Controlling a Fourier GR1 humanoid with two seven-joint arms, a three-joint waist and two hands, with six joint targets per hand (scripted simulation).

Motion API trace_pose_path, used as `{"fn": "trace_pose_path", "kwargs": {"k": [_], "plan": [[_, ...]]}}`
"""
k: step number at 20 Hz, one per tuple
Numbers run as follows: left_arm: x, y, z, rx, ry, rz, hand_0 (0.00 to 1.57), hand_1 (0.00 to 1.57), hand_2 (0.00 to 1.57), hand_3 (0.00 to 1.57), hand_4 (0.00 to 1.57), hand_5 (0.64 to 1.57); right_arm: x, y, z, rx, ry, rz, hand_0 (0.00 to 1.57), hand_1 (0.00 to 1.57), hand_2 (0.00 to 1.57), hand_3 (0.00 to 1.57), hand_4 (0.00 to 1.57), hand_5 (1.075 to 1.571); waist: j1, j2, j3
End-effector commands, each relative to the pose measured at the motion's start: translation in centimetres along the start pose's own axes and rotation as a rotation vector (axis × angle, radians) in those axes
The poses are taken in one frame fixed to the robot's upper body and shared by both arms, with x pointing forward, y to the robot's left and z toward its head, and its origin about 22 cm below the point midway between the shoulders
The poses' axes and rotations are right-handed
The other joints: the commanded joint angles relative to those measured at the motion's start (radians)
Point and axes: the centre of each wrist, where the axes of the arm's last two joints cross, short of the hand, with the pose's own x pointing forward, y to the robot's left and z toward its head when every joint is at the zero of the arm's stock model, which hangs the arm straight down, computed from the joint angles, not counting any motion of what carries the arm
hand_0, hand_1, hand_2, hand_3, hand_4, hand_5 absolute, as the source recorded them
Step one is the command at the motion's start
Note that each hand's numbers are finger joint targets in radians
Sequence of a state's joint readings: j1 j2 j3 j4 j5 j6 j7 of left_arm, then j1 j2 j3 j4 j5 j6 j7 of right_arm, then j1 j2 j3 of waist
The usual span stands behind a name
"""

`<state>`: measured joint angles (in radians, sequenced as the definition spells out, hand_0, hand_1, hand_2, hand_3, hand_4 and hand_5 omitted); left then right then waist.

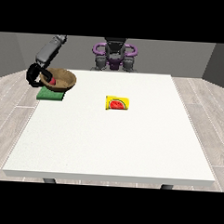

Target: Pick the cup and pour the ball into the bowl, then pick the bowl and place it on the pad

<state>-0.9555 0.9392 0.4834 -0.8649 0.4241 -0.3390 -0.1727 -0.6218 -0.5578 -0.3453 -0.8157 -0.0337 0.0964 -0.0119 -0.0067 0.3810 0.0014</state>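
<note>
One hand (35, 76) shows, at the view's left, and its black fingers (43, 77) are curled round the near-left rim of the brown bowl (64, 77), with one part of the hand reaching over the rim toward the inside. The bowl is tilted a little, its open mouth turned toward the camera and the right. Inside it, close to the gripped rim, lies a small red ball (52, 81). The bowl is over the green pad (50, 95), which lies flat at the far-left corner of the desk (112, 142); whether the bowl's base touches the pad or is just above it I cannot tell. The grey forearm (49, 49) rises from the hand up and to the right, toward the top of the view. Well apart from the bowl, near the middle of the desk, the yellow cup (117, 103) lies on its side, a red watermelon picture on its face. Behind the far edge of the desk is the robot's torso (114, 53), dark with purple rings at the shoulders.
</note>
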Motion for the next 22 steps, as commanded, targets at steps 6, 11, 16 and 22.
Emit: {"fn": "trace_pose_path", "kwargs": {"k": [6,11,16,22], "plan": [[5.4,-0.7,-1.6,-0.015,-0.118,-0.013,0.00,0.00,0.00,0.00,0.05,1.537,0.4,-5.4,-0.5,-0.067,-0.070,0.034,1.57,1.57,1.57,0.46,1.28,1.552,0.030,0.100,0.0010],[5.7,-1.3,-1.3,-0.002,-0.118,0.024,0.00,0.00,0.00,0.00,0.00,1.531,-0.2,-7.2,-0.3,-0.071,-0.067,-0.004,1.57,1.57,1.57,0.59,1.27,1.563,0.028,0.101,0.0008],[3.1,-1.3,-0.4,-0.023,-0.020,0.025,0.00,0.00,0.00,0.00,0.00,1.532,0.5,-7.3,-0.6,-0.049,0.002,0.024,1.57,1.57,1.57,0.88,1.24,1.568,0.034,-0.003,-0.0009],[0.4,0.9,0.9,0.002,-0.015,-0.005,0.00,0.00,0.00,0.00,0.00,1.530,1.5,-3.7,-1.4,-0.009,-0.023,0.101,1.57,1.57,1.57,1.29,1.23,1.571,0.014,0.007,-0.0020]]}}
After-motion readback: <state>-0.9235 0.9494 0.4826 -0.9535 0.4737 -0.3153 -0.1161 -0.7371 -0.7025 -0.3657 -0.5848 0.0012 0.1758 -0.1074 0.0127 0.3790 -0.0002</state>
